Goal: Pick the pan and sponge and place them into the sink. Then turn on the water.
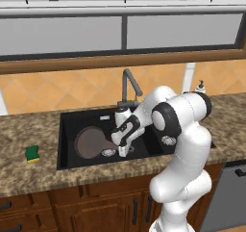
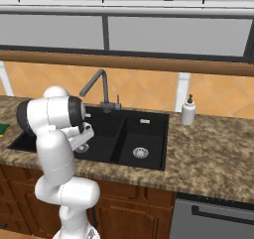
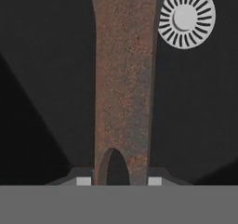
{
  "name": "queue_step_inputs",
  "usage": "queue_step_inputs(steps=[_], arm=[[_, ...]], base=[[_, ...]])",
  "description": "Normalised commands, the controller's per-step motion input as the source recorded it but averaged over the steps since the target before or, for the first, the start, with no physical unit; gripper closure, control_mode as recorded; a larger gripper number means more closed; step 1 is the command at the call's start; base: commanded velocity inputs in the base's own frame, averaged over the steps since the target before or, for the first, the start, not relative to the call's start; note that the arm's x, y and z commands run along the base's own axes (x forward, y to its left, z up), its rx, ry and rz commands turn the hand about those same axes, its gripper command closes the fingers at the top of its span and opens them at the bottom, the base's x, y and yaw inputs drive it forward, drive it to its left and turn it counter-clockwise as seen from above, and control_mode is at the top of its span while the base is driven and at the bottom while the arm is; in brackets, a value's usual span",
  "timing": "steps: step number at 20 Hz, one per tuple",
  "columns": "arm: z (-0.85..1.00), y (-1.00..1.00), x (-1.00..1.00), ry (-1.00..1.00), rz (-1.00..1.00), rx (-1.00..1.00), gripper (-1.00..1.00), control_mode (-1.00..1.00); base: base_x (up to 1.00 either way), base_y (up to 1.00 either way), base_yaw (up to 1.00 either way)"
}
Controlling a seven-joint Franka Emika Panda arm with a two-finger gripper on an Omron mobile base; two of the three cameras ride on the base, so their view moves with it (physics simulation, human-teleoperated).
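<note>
The gripper (image 3: 119, 181) was clamped on the pan (image 1: 89, 142) handle, low inside the sink (image 1: 67, 122). The pan lay in the large basin; the sponge (image 1: 32, 153) sat left of the sink.

Both base cams sit behind the arm – one left, one right – looking forward and down at the same sink (image 1: 67, 125). Hand cam's right up close, staring along the pincer (image 3: 119, 181) – pan (image 3: 123, 79) handle just ahead.

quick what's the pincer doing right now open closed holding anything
Pincer: closed on the pan's handle, with the pan down in the sink's large basin.
</note>
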Motion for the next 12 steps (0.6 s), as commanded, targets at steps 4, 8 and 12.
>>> queue_step_inputs(steps=[4, 8, 12], arm=[[-0.55, -0.12, 0.19, -0.09, 0.11, -0.01, 1.0, -1.0], [-0.38, -0.12, 0.45, -0.06, 0.07, 0.0, 1.0, -1.0], [-0.36, -0.08, 0.56, 0.0, 0.07, 0.0, 1.0, -1.0]], base=[[0.0, 0.0, 0.0], [0.0, 0.0, 0.0], [0.0, 0.0, 0.0]])
